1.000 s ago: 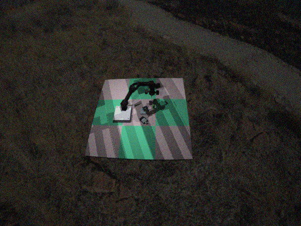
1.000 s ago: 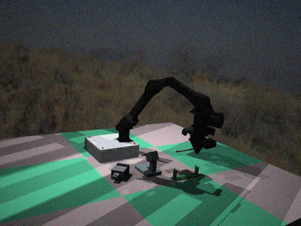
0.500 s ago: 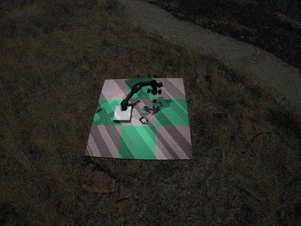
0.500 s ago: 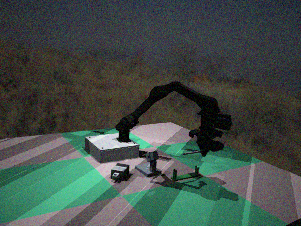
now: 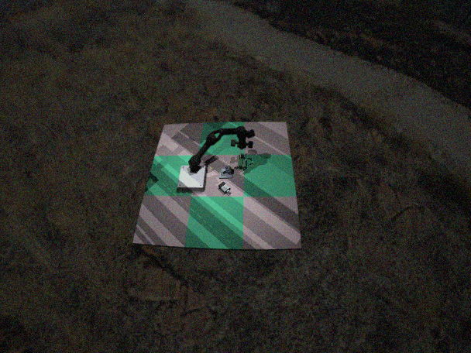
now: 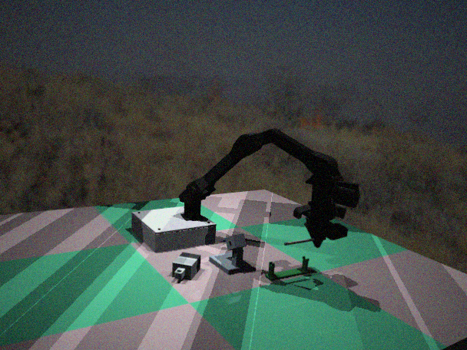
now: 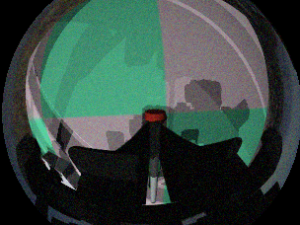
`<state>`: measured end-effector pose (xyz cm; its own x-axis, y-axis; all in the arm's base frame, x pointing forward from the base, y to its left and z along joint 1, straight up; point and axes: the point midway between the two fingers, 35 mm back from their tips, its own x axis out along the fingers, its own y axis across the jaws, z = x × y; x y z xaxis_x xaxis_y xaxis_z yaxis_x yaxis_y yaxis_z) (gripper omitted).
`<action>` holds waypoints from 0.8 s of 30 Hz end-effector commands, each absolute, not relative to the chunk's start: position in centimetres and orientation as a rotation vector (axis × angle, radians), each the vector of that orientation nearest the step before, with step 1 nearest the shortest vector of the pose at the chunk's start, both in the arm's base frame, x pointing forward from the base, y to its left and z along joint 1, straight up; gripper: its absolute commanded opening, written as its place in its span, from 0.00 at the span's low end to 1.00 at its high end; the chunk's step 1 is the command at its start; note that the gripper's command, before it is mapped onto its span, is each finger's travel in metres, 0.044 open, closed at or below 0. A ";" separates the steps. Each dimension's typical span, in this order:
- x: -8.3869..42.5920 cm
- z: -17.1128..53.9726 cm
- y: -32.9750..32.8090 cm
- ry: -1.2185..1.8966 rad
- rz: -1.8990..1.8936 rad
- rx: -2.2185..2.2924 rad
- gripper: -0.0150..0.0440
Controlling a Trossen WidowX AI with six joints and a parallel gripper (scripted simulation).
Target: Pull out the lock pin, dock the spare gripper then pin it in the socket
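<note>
Red-headed lock pin (image 6: 297, 242) (image 7: 154, 182) is out of the mount (image 6: 236, 243) (image 5: 226, 173) now, pinched tight by the gripper (image 6: 318, 242) (image 7: 152, 126), right of centre in the exterior view, so docking's next.

A green and pinkish-grey checked surface (image 5: 271, 224) (image 6: 215, 326) (image 7: 104, 94) lies on dim, brownish ground (image 5: 97, 286) (image 6: 77, 153). A paler strip (image 5: 329, 73) curves past it. A blurry orange patch (image 6: 312, 121) shows in the background.

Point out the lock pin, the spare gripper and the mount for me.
Lock pin (image 6: 297, 242) (image 7: 155, 115): exterior view, on its shaft; wrist view, on its red head.
Spare gripper (image 5: 223, 187) (image 6: 186, 262): top and exterior views, on its body.
Mount (image 5: 225, 176) (image 6: 223, 262): top and exterior views, on its base plate.
</note>
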<state>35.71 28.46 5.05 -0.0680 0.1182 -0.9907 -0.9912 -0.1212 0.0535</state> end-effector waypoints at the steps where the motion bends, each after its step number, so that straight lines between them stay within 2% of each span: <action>1: 35.6 4.4 28.4 1.108 1.395 -1.170 0.25; 24: 35.7 0.9 28.5 1.088 1.389 -1.172 0.25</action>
